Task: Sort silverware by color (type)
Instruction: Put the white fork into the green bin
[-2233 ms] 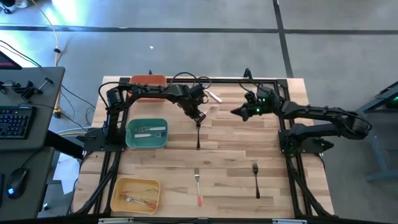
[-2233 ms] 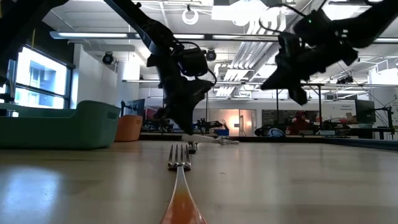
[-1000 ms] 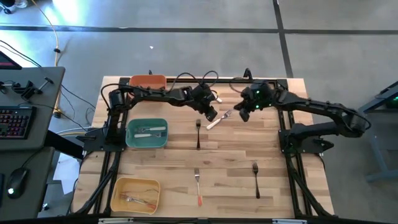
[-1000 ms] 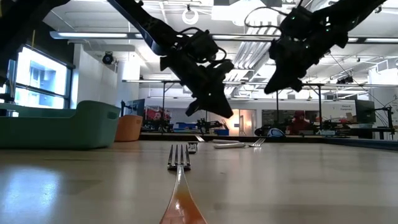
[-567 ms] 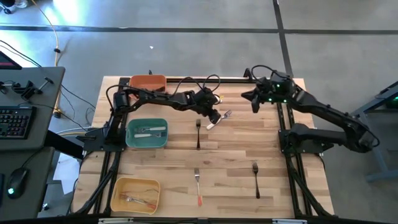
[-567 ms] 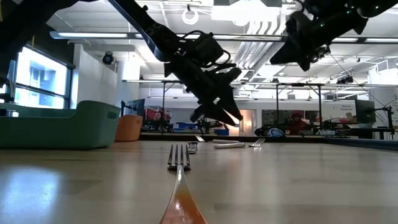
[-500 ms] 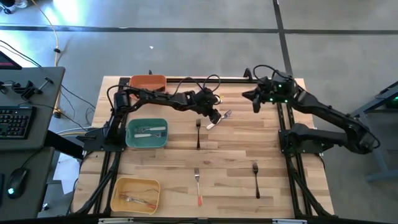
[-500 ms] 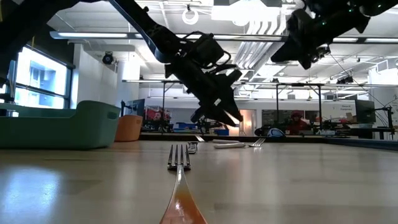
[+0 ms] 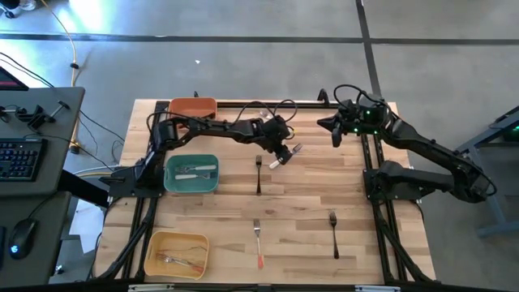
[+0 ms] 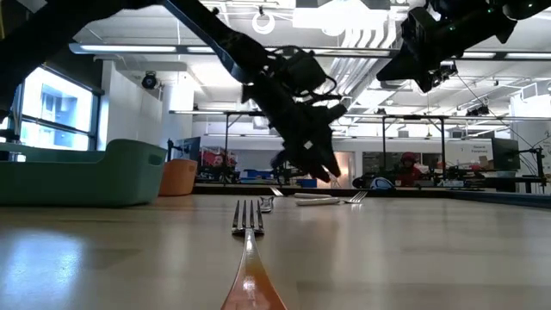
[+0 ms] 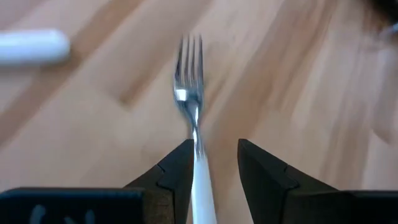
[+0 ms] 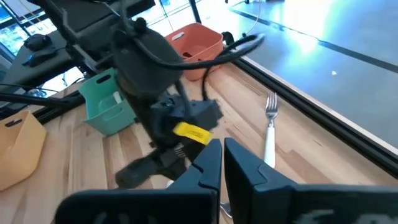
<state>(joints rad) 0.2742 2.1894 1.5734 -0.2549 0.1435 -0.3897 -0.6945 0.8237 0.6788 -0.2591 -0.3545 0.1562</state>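
High view: left end effector (image 9: 279, 156) sits just above centre of the light wooden tabletop (image 9: 308, 195), over the white-handled, silver-headed fork (image 9: 285, 156), which lies slanted there. Right end effector (image 9: 333, 135) hangs at the upper right, inside the tabletop's black frame rail, empty. All-black fork (image 9: 258, 173) lies at centre, just left of the white-handled one. Orange-handled fork (image 9: 258, 241) at lower centre; second all-black fork (image 9: 333, 230) lower right. Teal rectangular bin (image 9: 191, 173) at left centre holds pale silverware; yellow rectangular bin (image 9: 176, 255) at lower left holds a few pieces; orange rectangular bin (image 9: 193, 107) at upper left, contents not visible.

Low view: orange-handled fork (image 10: 249, 258) fills the lower centre foreground, tines pointing away. Left end effector (image 10: 320, 172) reaches down at centre, tips just above the far tabletop. Right end effector (image 10: 405, 73) high at upper right.

Left wrist view: dark fingers (image 11: 177, 171) stand parted, astride the white handle of the fork (image 11: 189, 99), not pressed onto it. Another white handle (image 11: 31, 45) shows at upper left.

Right wrist view: fingers (image 12: 208, 165) pressed together, gripping nothing. White-handled fork (image 12: 269, 127) at centre right, left arm beside it.
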